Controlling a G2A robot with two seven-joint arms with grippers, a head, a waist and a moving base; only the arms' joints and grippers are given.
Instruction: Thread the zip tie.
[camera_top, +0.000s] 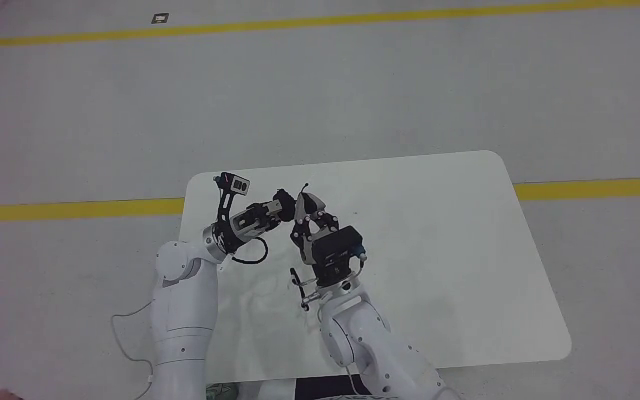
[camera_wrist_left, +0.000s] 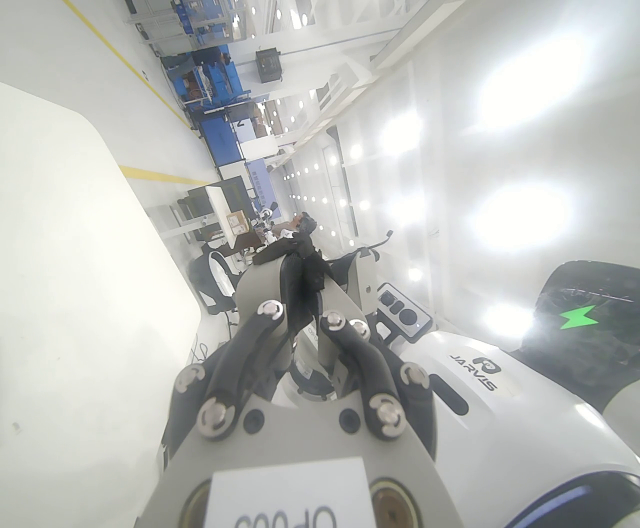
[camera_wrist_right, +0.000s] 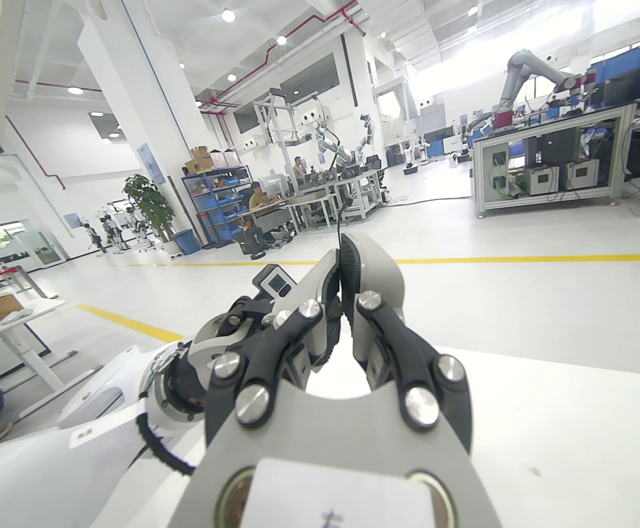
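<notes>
Bench: a white bench with rounded corners is seen in the top view, standing on a pale floor.

Left tool: the left tool is held above the bench, toward 10 o'clock from the bench's middle. Its two fingers are pressed together, and a dark piece is pinched between the black pads at the tips. A short dark end is seen sticking out sideways past the fingertips.

Right tool: the right tool is held just at 3 o'clock of the left tool in the top view, with the two sets of tips brought close together. Its fingers are closed tight, with the ribbed pads clamped on a thin black strip.

Zip tie: the zip tie is held up off the bench, at the place where the two tools meet. From the right tool's tips its slim black tail is seen rising straight toward 12 o'clock, free at the end. Which part is gripped by the left tool cannot be told, as the fingers cover it.

Floor lines: one yellow line is painted on the floor well beyond the bench at 12 o'clock. A second yellow line is seen passing behind the bench at 9 and 3 o'clock.
</notes>
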